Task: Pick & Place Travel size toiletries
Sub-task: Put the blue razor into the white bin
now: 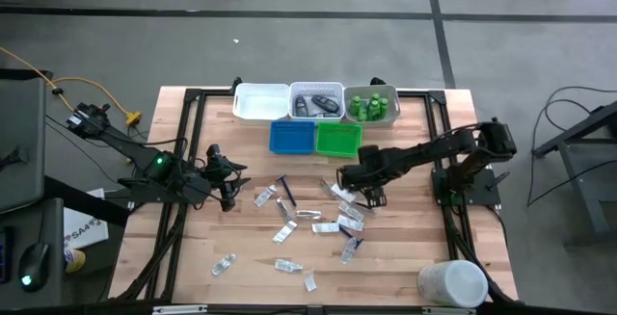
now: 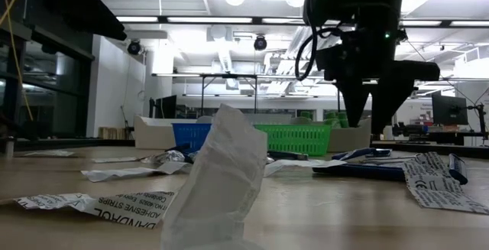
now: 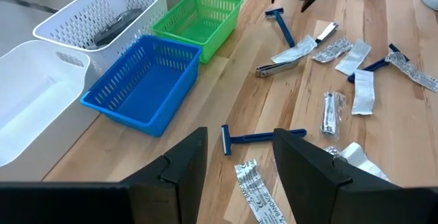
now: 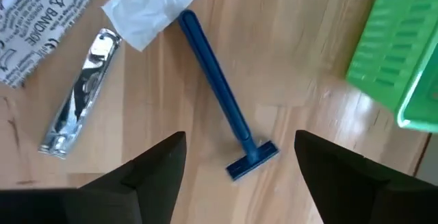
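Observation:
The travel size toiletries lie scattered over the middle of the wooden table [image 1: 193, 248]: clear and white packets [image 1: 285, 232], a metal nail clipper [image 4: 79, 104] and blue razors. My right gripper [image 4: 239, 183] points down, open, just above one blue razor [image 4: 222, 97]; its fingers stand to either side of the razor's head [image 4: 253, 159] without touching it. In the high view this gripper [image 1: 364, 192] is right of centre. My left gripper [image 1: 231, 175] hovers open at the left, to the left of another blue razor [image 3: 263, 138].
Along the far edge stand a white tray [image 1: 260, 101], a white basket [image 1: 316, 90] with dark pieces and a basket of green bottles [image 1: 372, 105]. A blue tray [image 1: 291, 137] and a green tray [image 1: 337, 140] sit before them. A large white container [image 1: 451, 284] lies at the near right.

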